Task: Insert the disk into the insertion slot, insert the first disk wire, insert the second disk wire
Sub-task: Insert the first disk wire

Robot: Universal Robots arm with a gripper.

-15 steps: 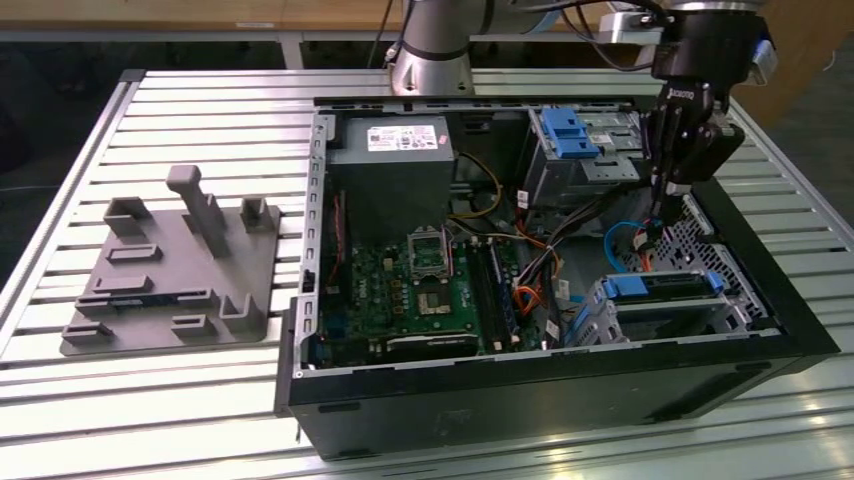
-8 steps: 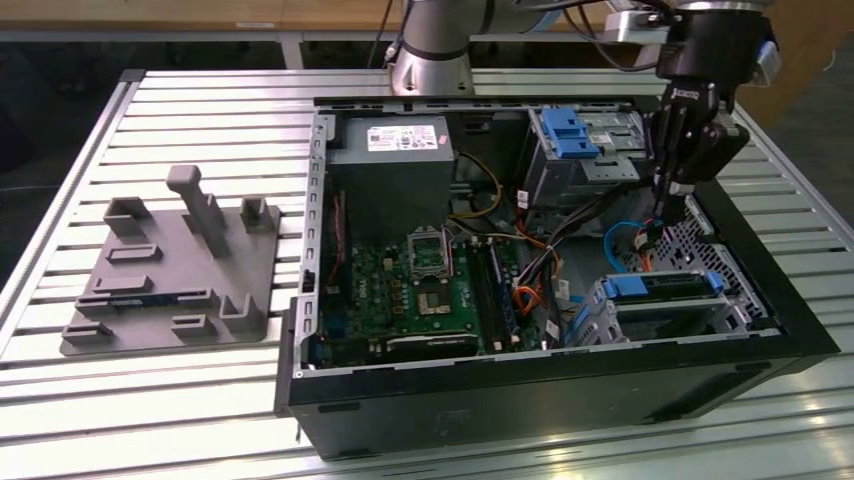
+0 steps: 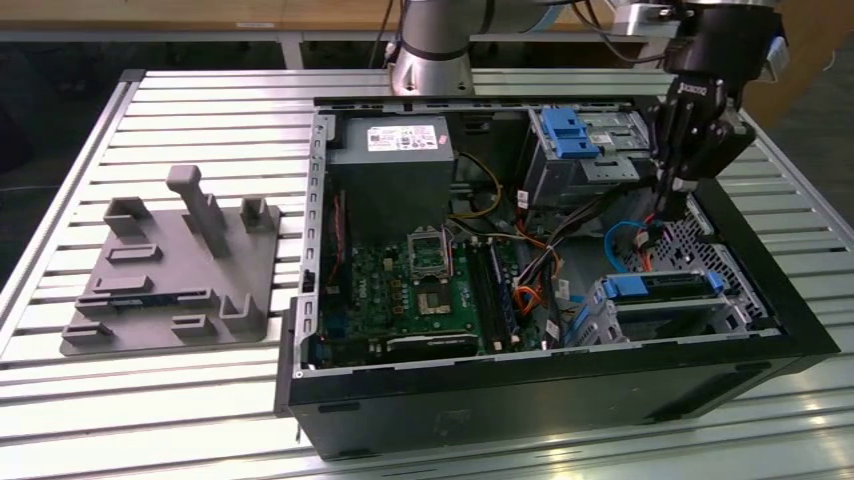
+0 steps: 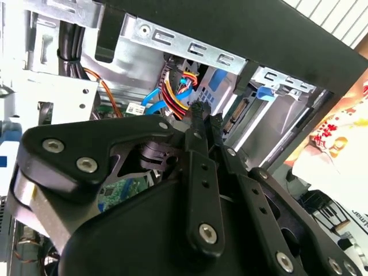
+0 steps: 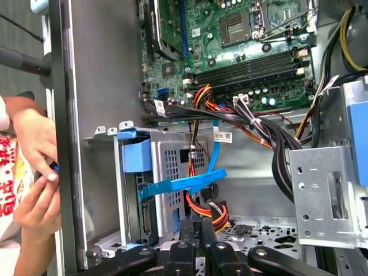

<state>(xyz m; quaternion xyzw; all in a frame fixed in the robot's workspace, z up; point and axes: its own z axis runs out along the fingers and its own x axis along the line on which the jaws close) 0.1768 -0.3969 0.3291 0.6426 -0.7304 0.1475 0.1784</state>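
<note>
Slatted metal worktop (image 3: 200,100) carries an open computer case (image 3: 534,390); inside it, the disk (image 3: 661,285) already sits in the insertion slot (image 3: 674,315), at the exterior view's right. The hand (image 3: 663,208) reaches in with fingers pressed together beside the red-and-yellow wires (image 5: 202,208), probably to work a connector.

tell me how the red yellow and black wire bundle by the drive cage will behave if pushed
The red, yellow and black wire bundle is probably floppy: it curves in a loop beside the drive cage. Likely light, being thin strands. It may spring back, since its far end runs toward the motherboard.
</note>
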